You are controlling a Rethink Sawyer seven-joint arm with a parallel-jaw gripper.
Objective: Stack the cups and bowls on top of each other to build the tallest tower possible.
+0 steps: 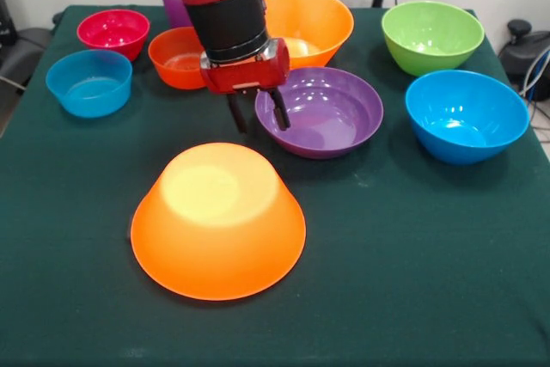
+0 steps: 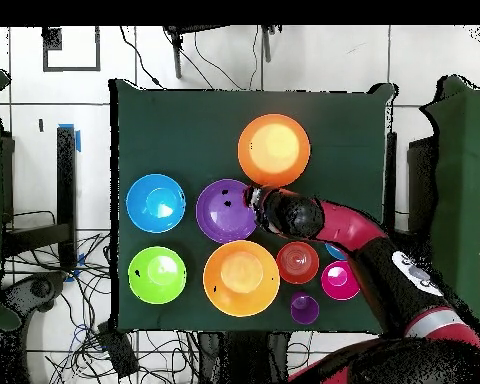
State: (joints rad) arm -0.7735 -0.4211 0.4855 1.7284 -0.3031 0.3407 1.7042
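My gripper (image 1: 255, 113) is open and empty. It hangs low just beyond an upside-down large orange bowl (image 1: 215, 221), with one finger over the left rim of the wide purple bowl (image 1: 331, 113). A second large orange bowl (image 1: 314, 19) stands upright behind it. The purple cup (image 1: 172, 2) peeks out behind my arm. Overhead, the gripper (image 2: 252, 197) is between the inverted orange bowl (image 2: 274, 150) and the purple bowl (image 2: 222, 210).
Green bowl (image 1: 432, 34) and medium blue bowl (image 1: 467, 113) stand at the right. Small pink bowl (image 1: 113, 30), small red-orange bowl (image 1: 174, 59) and small blue bowl (image 1: 89, 82) stand at the left. All rest on the green cloth (image 1: 412, 281).
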